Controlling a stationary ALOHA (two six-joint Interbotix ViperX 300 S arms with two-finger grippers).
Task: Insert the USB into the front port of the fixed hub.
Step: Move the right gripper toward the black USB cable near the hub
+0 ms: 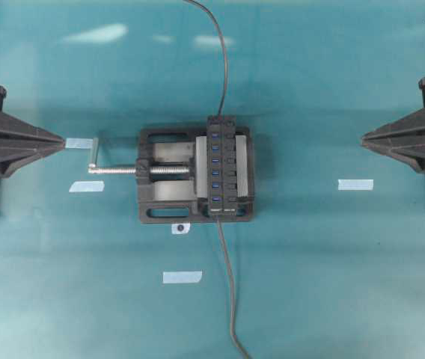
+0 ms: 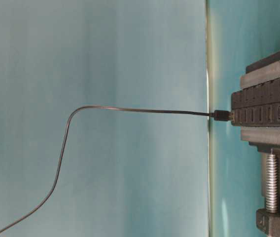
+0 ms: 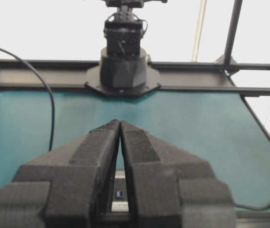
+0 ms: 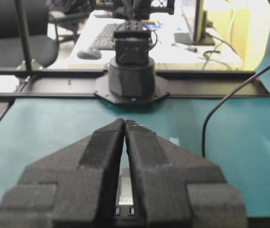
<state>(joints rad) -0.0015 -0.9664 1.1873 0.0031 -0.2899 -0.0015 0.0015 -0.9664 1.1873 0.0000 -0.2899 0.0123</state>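
The fixed hub [image 1: 223,164] sits clamped in a black vise [image 1: 160,176] mid-worktop [image 1: 310,284], ports up, so it can't slide or tip when a plug gets pushed in; the screw and crank [image 1: 96,155] stick out toward the left arm's side. Hub runs lengthwise front to back, w/ one cable [image 1: 224,60] leaving its far end and another [image 1: 230,292] trailing off the near end toward the front edge. In the table-level view the USB [image 2: 222,115] looks seated in the hub's end port, cable held out straight from it, so probably already plugged in, though the overhead is too coarse to confirm the plug is fully home. Both arms are parked at the sides, well apart from the vise, nothing held. Left end effector [image 3: 120,124]: fingertips pressed together, empty. Right end effector [image 4: 125,122]: same, tips meeting, empty. Bits of pale tape [image 1: 182,277] mark spots on the worktop, likely placement references.
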